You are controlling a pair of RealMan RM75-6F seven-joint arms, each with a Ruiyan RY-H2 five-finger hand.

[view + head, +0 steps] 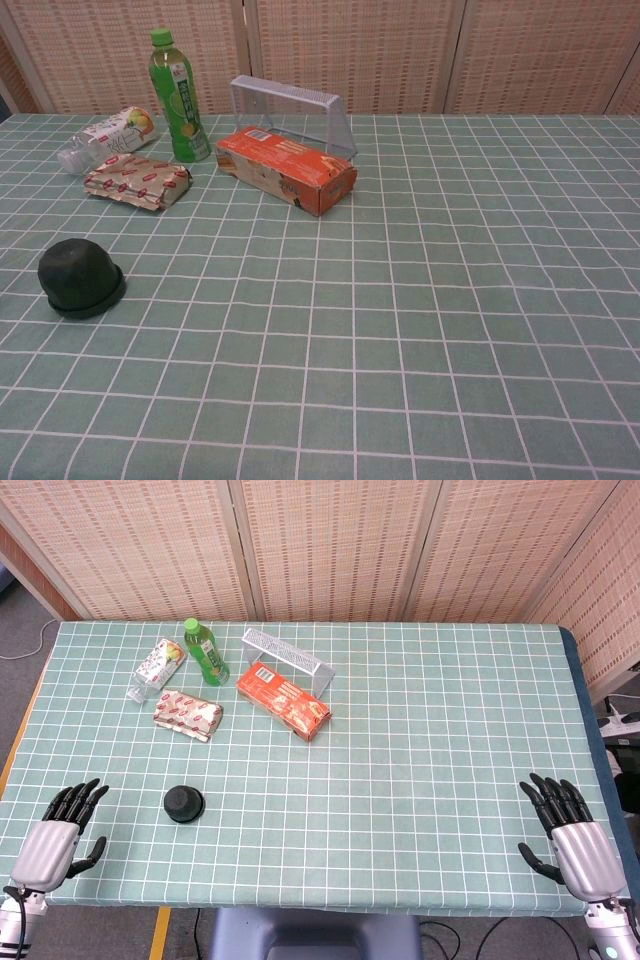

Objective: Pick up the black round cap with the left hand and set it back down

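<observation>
The black round cap point(184, 804) point(80, 277) sits dome-up on the green checked tablecloth, near the front left. My left hand point(60, 830) hovers above the table's front left corner, fingers spread, a hand's width to the left of the cap and holding nothing. My right hand point(568, 828) hovers above the front right corner, fingers spread and empty, far from the cap. Neither hand shows in the chest view.
At the back left stand a green bottle point(205, 652), a lying clear bottle point(157, 667), a red-patterned snack pack point(187, 717), an orange box point(284, 700) and a wire mesh rack point(287, 656). The table's front edge point(320, 912) runs just before both hands.
</observation>
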